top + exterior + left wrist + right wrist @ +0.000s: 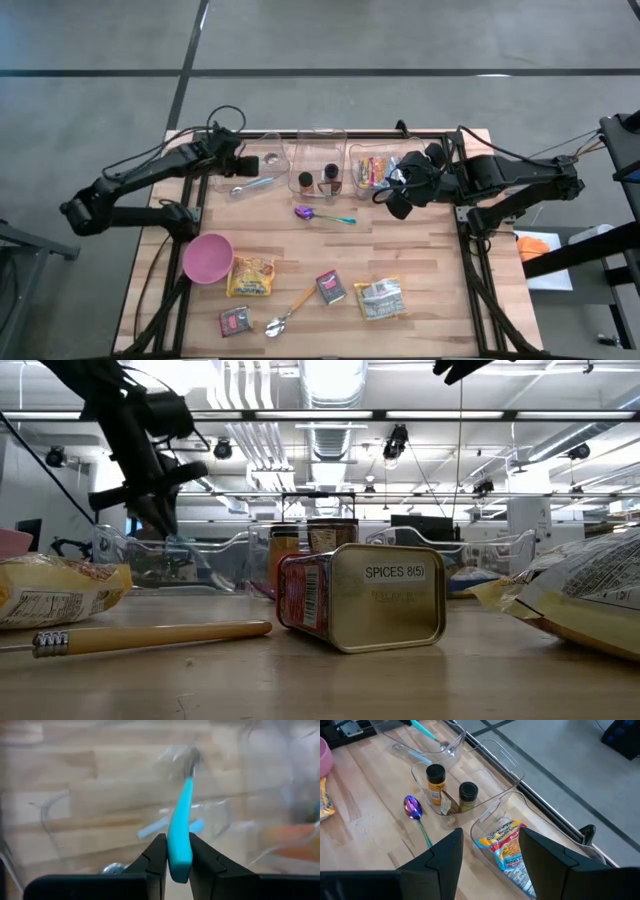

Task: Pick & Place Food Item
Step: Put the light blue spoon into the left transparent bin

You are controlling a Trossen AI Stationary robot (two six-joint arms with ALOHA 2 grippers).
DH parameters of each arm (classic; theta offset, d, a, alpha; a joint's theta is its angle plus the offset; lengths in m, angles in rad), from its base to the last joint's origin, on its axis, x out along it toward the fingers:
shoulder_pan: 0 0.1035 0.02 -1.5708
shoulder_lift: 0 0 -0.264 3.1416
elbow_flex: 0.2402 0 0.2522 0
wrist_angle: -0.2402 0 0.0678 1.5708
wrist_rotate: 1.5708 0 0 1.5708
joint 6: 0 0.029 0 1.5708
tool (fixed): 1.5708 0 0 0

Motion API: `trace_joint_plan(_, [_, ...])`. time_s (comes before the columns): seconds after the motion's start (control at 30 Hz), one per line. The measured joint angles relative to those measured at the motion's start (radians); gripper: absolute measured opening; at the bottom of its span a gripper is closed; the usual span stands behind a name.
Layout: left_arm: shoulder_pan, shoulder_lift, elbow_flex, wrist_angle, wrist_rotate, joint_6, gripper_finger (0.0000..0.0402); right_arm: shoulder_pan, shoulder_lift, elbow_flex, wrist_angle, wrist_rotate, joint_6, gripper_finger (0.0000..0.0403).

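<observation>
A: Left end effector [174, 862] was over the left clear bin [232, 176] at the table's far edge, clamped on the blue-handled spoon [181, 832], handle running straight out from it, bowl end down toward the bin.

B: And the right end effector [490, 852]?

A: Fingers apart, holding nothing, hovering over the right-hand bin [356, 155] where the noodle packet [507, 845] already lay; the packets at the near edge were nearer neither arm.

You see a pink bowl [207, 257], a turquoise-handled spoon [179, 832], a purple-bowled spoon [413, 806], yellow packets [250, 276] and a pale striped wood bench [420, 240].
</observation>
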Motion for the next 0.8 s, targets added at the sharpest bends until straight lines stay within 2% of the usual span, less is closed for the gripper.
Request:
trace_joint_plan(0.17, [0.002, 0.043, -0.003, -0.029, 0.000, 0.018, 0.0053, 0.000, 0.000, 0.000, 0.000, 0.000, -0.006, 0.0189])
trace_joint_plan(0.6, [0.015, 0.170, -0.002, -0.025, 0.133, 0.106, 0.0053, 0.000, 0.000, 0.000, 0.000, -0.003, -0.007, 0.0189])
trace_joint_plan(0.8, [0.016, 0.210, 0.014, -0.036, 0.134, 0.187, 0.0053, -0.001, 0.000, 0.000, -0.002, -0.006, -0.007, 0.0189])
